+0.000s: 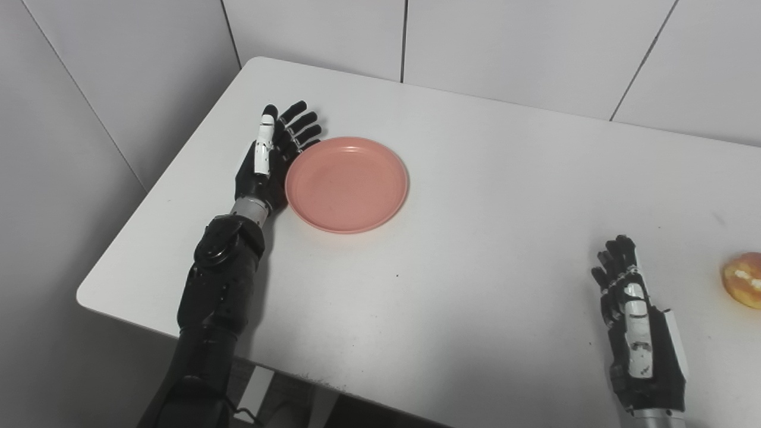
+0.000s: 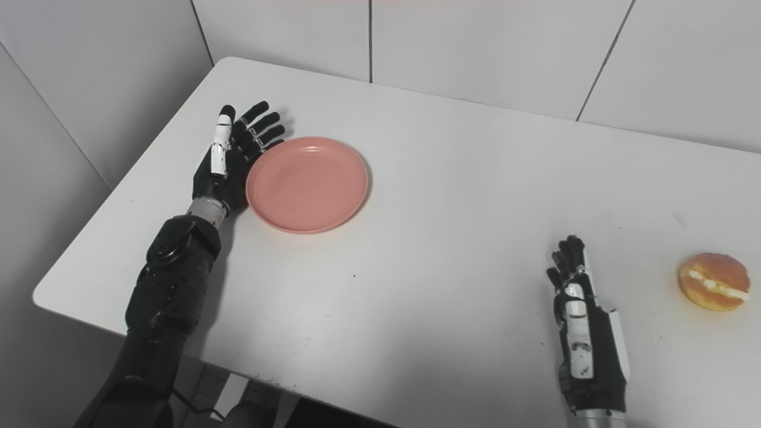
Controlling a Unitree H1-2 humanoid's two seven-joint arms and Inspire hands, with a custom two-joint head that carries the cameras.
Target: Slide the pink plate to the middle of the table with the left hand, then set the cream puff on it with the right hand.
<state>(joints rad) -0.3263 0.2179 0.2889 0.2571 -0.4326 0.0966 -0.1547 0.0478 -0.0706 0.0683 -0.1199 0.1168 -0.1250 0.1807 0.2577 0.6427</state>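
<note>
A pink plate (image 1: 346, 183) lies empty on the left part of the white table (image 1: 487, 196). My left hand (image 1: 270, 157) is open, fingers stretched, with its palm side against the plate's left rim. A cream puff (image 2: 713, 281), golden with a cream band, lies near the table's right edge. My right hand (image 2: 581, 324) is open and empty, resting near the front edge, well left of the cream puff and apart from it.
Grey wall panels stand close behind and to the left of the table. The table's front edge runs beneath my left forearm. Bare table surface lies between the plate and my right hand.
</note>
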